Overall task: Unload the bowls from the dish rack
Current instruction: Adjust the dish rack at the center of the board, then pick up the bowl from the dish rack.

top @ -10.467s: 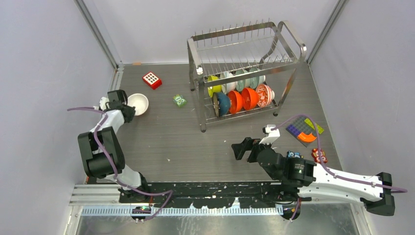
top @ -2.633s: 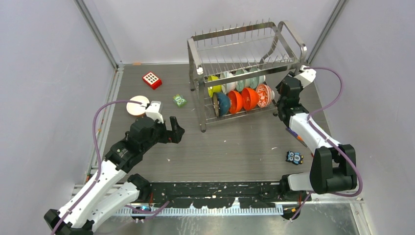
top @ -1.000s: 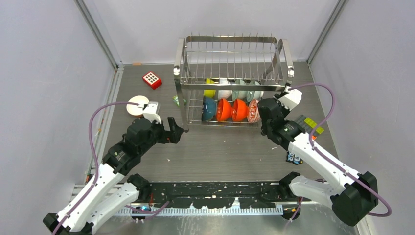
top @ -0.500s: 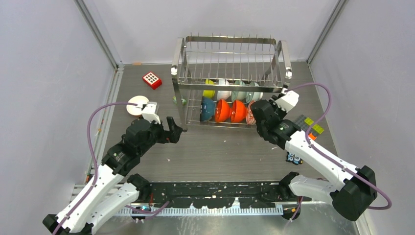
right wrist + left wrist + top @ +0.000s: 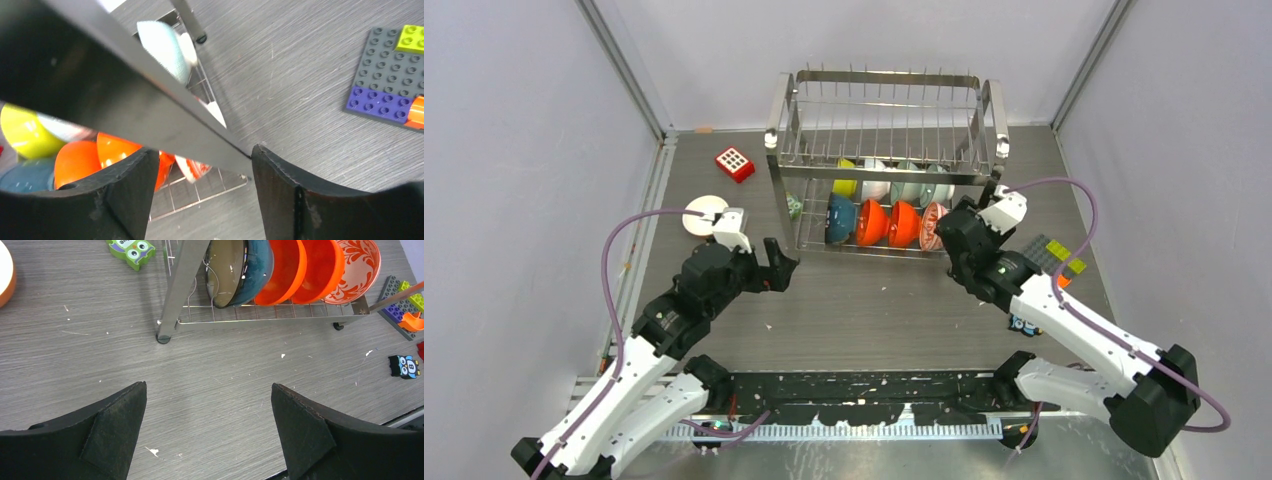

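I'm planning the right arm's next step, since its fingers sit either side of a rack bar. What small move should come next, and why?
Probably draw the right gripper back off the dish rack bar. The bar lies between its parted fingers, so no bowl can enter there. The patterned bowl close beside it sits on the lower tier, not yet unloaded.

No text or label can be read anywhere.

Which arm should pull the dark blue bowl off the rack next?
Left, probably: the left gripper is open, facing the dark blue round bowl at its end of the shiny steel wire dish rack. The right gripper straddles a rack bar at the opposite end.
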